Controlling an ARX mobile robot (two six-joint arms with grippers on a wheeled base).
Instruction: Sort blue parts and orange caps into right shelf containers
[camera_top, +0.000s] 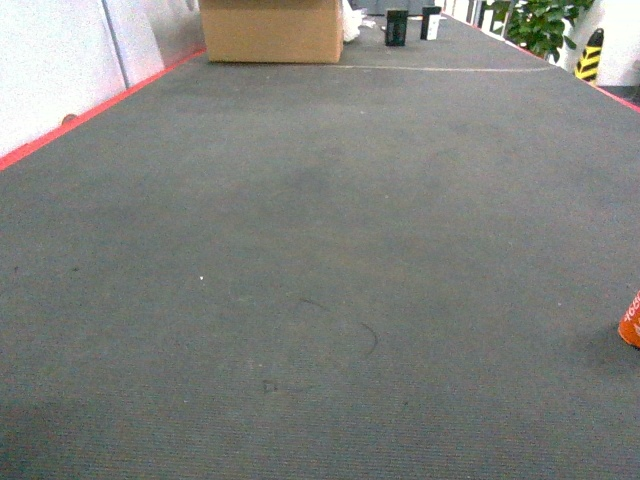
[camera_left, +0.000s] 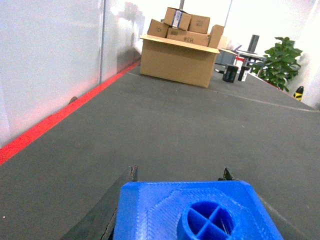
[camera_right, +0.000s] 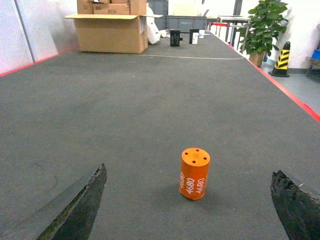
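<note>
Left claw (camera_left: 179, 175) is clamped on one blue part (camera_left: 192, 212), which fills the bottom of its wrist view. Right claw (camera_right: 192, 200) is spread wide, and one orange cap (camera_right: 194, 173) marked 4680 is seen upright on the grey carpet (camera_right: 150, 100) between its fingers, untouched. One big cardboard box (camera_right: 111, 32) is parked far back.

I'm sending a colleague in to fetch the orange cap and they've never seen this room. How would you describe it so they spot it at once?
Start from the big open cardboard box at the far end of the grey carpet and come back toward the robot. The orange cap stands upright alone on the carpet, ahead of the open right end effector. It is a small orange cylinder with white "4680" lettering and holes in its top.
</note>
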